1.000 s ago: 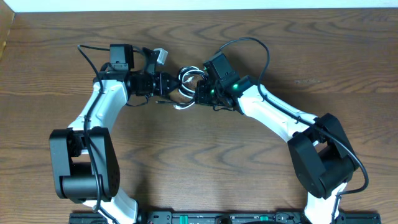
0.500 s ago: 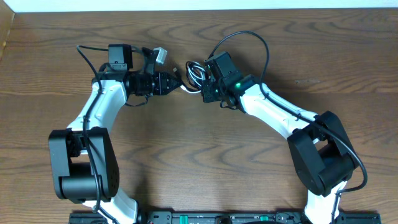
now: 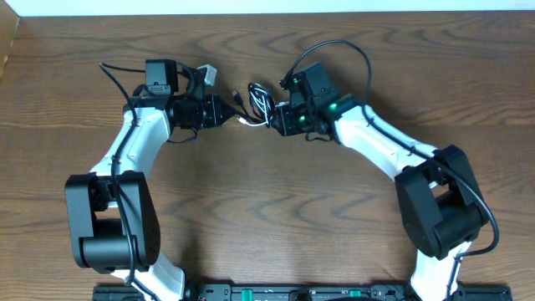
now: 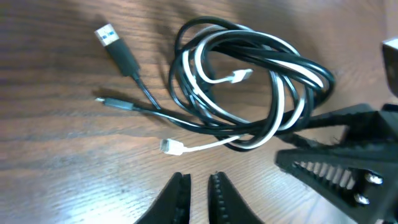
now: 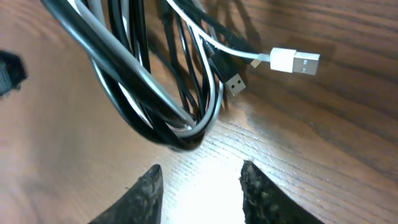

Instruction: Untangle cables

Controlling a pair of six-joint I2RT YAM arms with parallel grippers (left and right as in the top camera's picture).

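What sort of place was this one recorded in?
Probably a robotics lab or test bench rather than a home: a wood-grain table, the left arm and right arm rising from a black rail at its near edge, and the tangled cables lying between them.

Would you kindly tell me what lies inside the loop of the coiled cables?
A small white plug rests on the bare table inside the loop of cables. Anything beneath the crossing strands is covered.

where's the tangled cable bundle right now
In the overhead view the cable bundle lies on the table toward its far edge, midway across, between the left gripper and the right gripper.
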